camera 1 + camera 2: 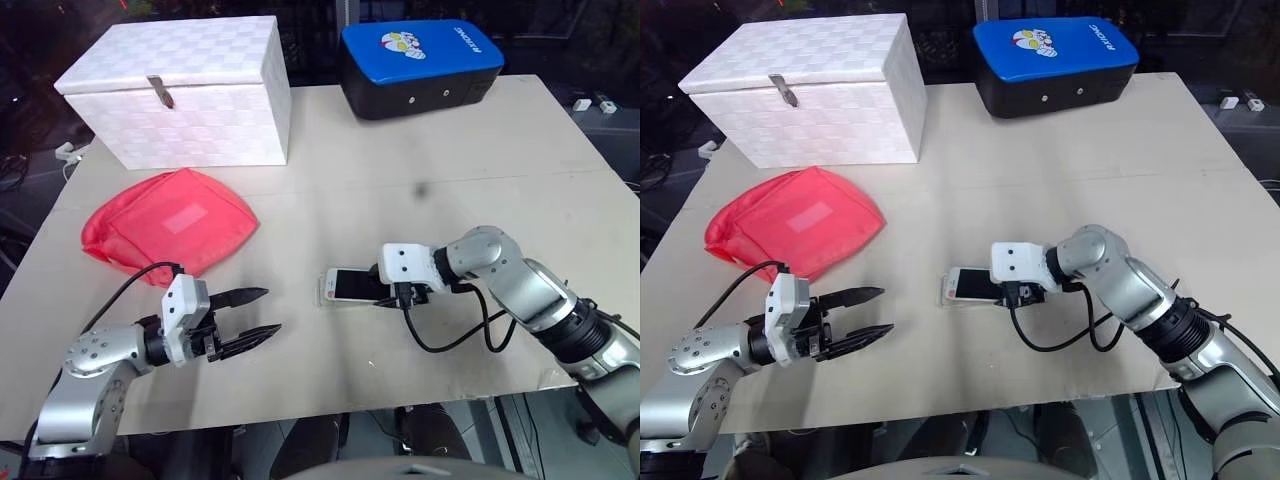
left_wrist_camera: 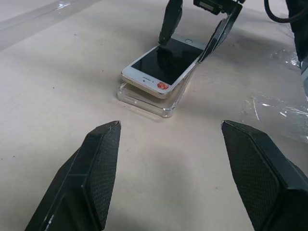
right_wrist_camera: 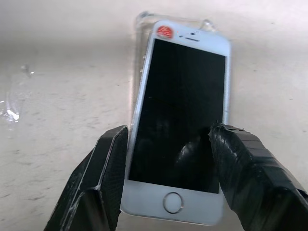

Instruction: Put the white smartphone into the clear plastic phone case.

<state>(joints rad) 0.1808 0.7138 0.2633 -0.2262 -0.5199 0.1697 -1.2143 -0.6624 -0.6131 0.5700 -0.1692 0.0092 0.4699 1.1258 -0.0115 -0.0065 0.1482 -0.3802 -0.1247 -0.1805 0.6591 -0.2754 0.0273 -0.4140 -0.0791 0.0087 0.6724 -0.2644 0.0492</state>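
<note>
The white smartphone [image 3: 180, 110] lies screen up, slightly askew on top of the clear plastic phone case [image 2: 144, 101], near the table's front middle [image 1: 350, 285]. The case's rim shows beyond the phone's far end and along one side. My right gripper [image 1: 378, 290] reaches in from the right, angled down. Its two fingers are at the phone's long edges near the home-button end, opening. My left gripper [image 1: 270, 310] hovers low over the table to the left of the phone, pointing at it. It is open, holds nothing, and stands a hand's width away.
A red fabric pouch [image 1: 170, 225] lies on the table's left. A white box [image 1: 180, 90] with a latch stands at the back left, and a blue-topped black case [image 1: 420, 65] at the back middle. The table's front edge [image 1: 330, 408] is close below both grippers.
</note>
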